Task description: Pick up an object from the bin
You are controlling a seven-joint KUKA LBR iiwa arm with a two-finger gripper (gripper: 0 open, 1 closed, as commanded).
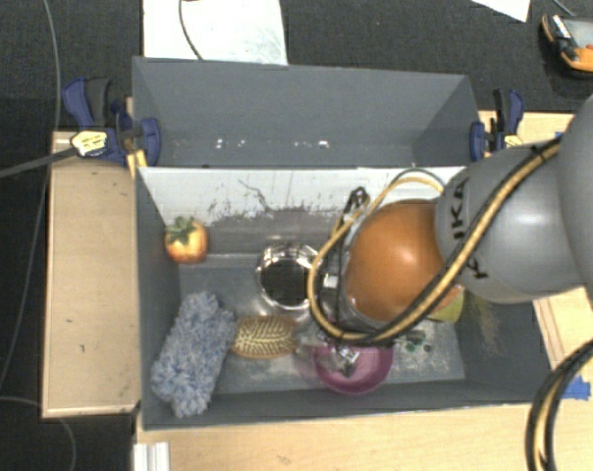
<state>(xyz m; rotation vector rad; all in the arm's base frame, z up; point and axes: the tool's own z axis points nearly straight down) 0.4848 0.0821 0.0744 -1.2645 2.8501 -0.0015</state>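
Dark carpet [41,57] surrounds the grey bin [296,106], with 2 white sheets [228,18] beyond its far wall. Inside, a fruit [186,241] sits far left, a metal cup [285,278] in the middle, and a blue cloth [191,351] and gold brush [265,339] along the near side. The gripper [344,358] hangs over a purple bowl [360,373] by the near wall (just right of the brush); whether it is apart or together I cannot tell.

the orange cover [395,258] is hiding most of the gripper [344,354] and part of the purple bowl [363,375], the grey arm [532,234] is covering most of a yellowish thing [452,308] and running off the right edge, and small dark bits [415,343] beside the bowl are showing too small to name.
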